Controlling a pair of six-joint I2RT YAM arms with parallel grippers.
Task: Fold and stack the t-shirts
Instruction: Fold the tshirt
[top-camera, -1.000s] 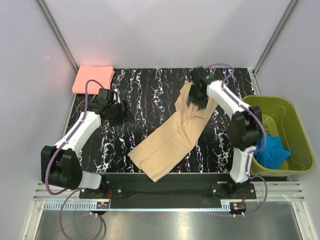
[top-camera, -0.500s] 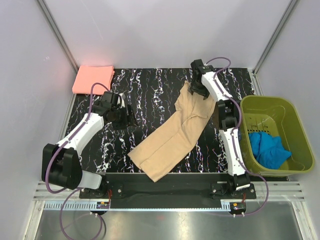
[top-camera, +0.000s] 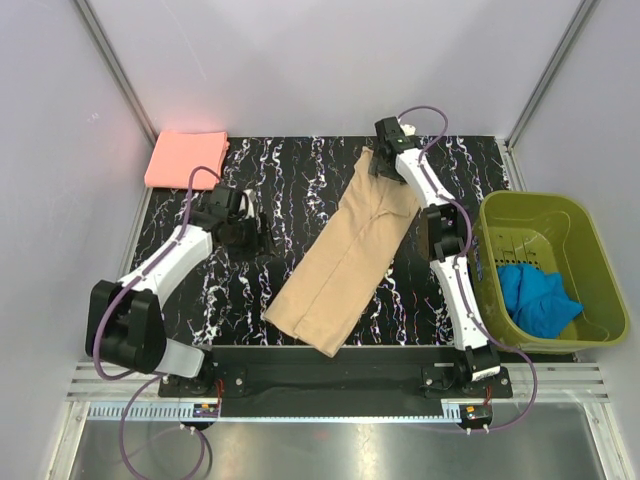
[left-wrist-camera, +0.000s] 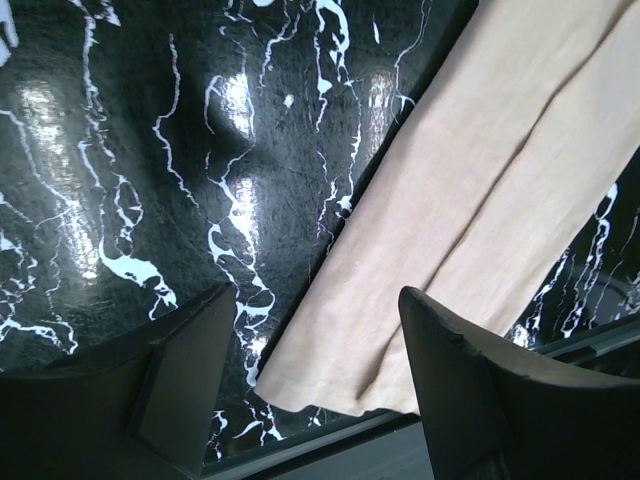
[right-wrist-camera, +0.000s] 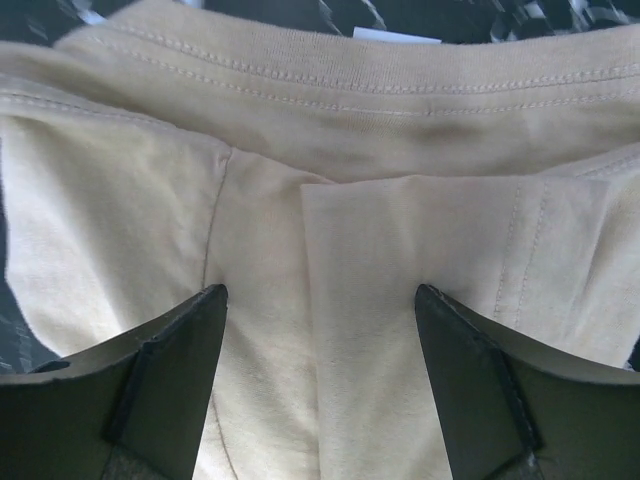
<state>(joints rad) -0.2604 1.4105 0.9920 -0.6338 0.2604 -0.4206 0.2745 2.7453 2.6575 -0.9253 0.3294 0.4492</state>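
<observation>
The tan-beige t-shirt (top-camera: 350, 250) lies folded into a long strip, running diagonally from the table's far middle to the near edge. My right gripper (top-camera: 385, 165) is open over its far collar end; in the right wrist view the jaws (right-wrist-camera: 320, 290) stand wide apart over the shirt's collar (right-wrist-camera: 300, 130). My left gripper (top-camera: 258, 232) is open and empty over bare table, left of the strip. In the left wrist view its jaws (left-wrist-camera: 315, 295) frame the shirt's near hem (left-wrist-camera: 480, 200). The salmon-pink t-shirt (top-camera: 187, 157) lies folded at the far left corner.
The olive-green basket (top-camera: 545, 200) stands off the table's right edge with a blue cloth (top-camera: 540, 300) inside. The table is black marble-patterned (top-camera: 290, 170), with white walls on three sides and the arm mounting rail along the near edge.
My right arm has stretched toward the far edge and drawn the shirt's collar end with it, so the strip lies straighter. My left gripper has shifted slightly right.
</observation>
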